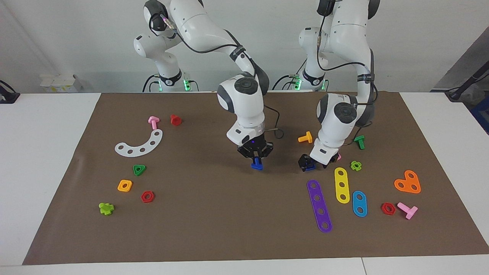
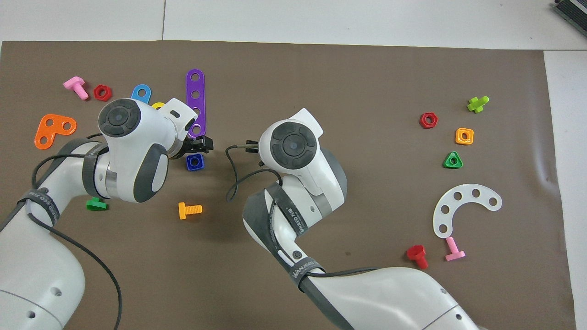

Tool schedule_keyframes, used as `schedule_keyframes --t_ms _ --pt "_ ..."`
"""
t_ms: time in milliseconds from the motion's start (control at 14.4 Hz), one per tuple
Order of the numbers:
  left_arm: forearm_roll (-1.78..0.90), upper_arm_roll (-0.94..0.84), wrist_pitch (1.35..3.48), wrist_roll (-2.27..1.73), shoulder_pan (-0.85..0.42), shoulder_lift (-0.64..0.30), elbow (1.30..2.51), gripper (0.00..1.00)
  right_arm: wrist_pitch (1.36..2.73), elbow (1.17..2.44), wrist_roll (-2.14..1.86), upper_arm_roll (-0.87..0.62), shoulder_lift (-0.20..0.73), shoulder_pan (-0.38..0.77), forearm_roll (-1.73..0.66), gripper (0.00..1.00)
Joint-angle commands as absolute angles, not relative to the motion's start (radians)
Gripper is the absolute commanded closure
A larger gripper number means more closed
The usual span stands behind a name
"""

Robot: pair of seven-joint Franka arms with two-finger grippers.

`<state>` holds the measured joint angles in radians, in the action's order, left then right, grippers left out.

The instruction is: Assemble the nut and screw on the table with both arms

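Beside purple strip [image 1: 319,206] — nut [image 1: 310,165], left hand [image 1: 308,163]

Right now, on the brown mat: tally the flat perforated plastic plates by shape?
Straight plastic strips: 3 (purple strip, yellow strip, light-blue strip)
Curved white plastic strip: 1
Orange heart-shaped plastic plate: 1
Total: 5
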<state>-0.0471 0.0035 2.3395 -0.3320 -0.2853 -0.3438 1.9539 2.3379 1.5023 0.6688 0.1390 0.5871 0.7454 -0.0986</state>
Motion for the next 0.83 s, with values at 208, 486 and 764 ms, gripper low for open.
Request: schedule_keyframes --t_ms 208,486,764 --pt "-0.064 0.018 2.358 -0.33 -0.305 -0.321 2.01 0.17 2.414 1.453 0.687 0.144 0.655 0.77 -0.1 1.0" --pt "-0.064 0.02 2.345 -0.333 -0.318 -0.316 2.022 0.31 2.443 1.5 0.687 0.141 0.649 0.779 -0.107 1.0" --pt "-0.063 0.02 2.327 -0.331 -0.321 -0.316 2.019 0.58 2.464 1.531 0.692 0.14 0.643 0.787 -0.113 1.0"
